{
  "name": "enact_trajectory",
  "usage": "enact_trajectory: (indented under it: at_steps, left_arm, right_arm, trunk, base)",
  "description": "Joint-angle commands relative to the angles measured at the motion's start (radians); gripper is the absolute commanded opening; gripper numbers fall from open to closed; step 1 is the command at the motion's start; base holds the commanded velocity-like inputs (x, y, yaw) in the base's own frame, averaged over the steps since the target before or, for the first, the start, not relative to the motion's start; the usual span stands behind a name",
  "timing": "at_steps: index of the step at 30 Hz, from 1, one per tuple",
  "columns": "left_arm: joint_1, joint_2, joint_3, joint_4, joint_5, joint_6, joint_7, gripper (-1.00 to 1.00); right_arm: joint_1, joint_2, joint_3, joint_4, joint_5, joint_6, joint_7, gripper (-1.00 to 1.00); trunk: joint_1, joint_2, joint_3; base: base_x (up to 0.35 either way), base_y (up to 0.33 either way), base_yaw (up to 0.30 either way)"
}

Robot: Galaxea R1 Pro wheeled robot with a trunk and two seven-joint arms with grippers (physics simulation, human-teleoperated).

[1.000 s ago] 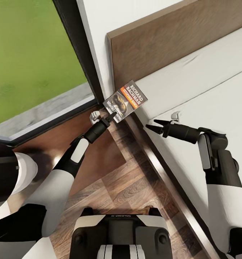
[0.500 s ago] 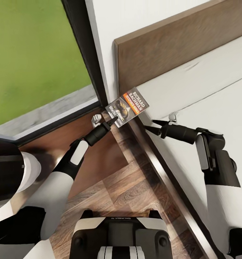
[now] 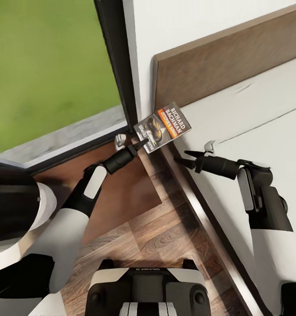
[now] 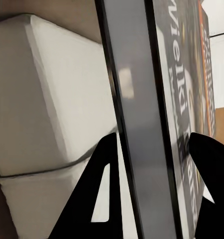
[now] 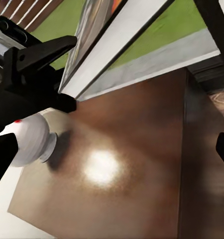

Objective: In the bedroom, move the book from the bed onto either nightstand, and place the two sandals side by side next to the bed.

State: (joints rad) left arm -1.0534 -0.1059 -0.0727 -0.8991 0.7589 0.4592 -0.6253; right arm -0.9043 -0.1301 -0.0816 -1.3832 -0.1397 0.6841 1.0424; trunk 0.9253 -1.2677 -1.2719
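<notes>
Above nightstand (image 3: 121,197): book (image 3: 163,127) clamped in left pincer (image 3: 138,144), raised.

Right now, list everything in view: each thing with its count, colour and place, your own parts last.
book: one, dark cover with orange band and white lettering, held up at the bed's head corner.
bed: one, light-grey mattress, dark frame and brown headboard, on the right.
nightstand: one, brown flat top, between window and bed, under the left arm.
window: one, dark frame, green outside, upper left.
floor: wood planks, beside the bed.
wall: white, behind the headboard.
left claw: black, shut on the book's edge.
right claw: black, open, at the bed's edge.
</notes>
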Motion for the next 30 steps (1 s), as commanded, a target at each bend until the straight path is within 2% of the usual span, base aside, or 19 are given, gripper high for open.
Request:
enact_trajectory:
  at_steps: [1,8,10,13,19,23,26,30]
  left_arm:
    - [0.0,0.0,-0.001,-0.001,0.008,0.009,0.001,-1.0]
    - [0.0,-0.001,-0.004,-0.007,0.007,0.013,0.002,-1.0]
    - [0.011,0.01,0.002,0.005,0.003,0.013,0.0,-1.0]
    - [0.028,0.027,0.011,0.016,0.002,0.022,0.002,-1.0]
    - [0.062,0.06,-0.025,0.053,-0.016,0.043,0.0,-1.0]
    - [0.085,0.064,-0.051,0.065,-0.022,0.058,0.001,-1.0]
    - [0.101,0.064,-0.056,0.066,-0.014,0.065,0.002,-1.0]
    - [0.121,0.065,-0.048,0.065,0.017,0.075,0.001,-1.0]
  right_arm:
    - [0.0,0.0,-0.001,0.0,-0.006,0.006,0.002,1.0]
    - [0.005,0.0,-0.005,0.0,-0.011,0.006,0.007,1.0]
    - [0.016,0.009,0.001,0.011,-0.014,0.011,0.013,1.0]
    - [0.033,0.008,0.001,0.016,-0.014,0.017,0.01,1.0]
    - [0.044,0.013,0.032,0.022,-0.012,0.024,0.011,1.0]
    - [0.045,0.015,0.037,0.021,-0.012,0.022,0.012,1.0]
    - [0.045,0.015,0.038,0.02,-0.012,0.023,0.015,1.0]
    - [0.045,0.015,0.039,0.017,-0.012,0.034,0.019,1.0]
  trunk:
    - [0.0,0.0,0.001]
    - [0.0,0.0,0.011]
    - [0.0,0.0,0.011]
    - [0.0,0.0,0.011]
    - [0.0,0.0,0.011]
    - [0.0,0.0,0.011]
    - [0.0,0.0,0.011]
    - [0.0,0.0,0.011]
  base:
    - [0.0,0.0,0.16]
    - [0.0,0.0,0.163]
    - [0.0,0.0,0.0]
    - [0.0,0.0,0.0]
    - [0.0,0.0,0.0]
    - [0.0,0.0,0.0]
    - [0.0,0.0,0.0]
    - [0.0,0.0,0.0]
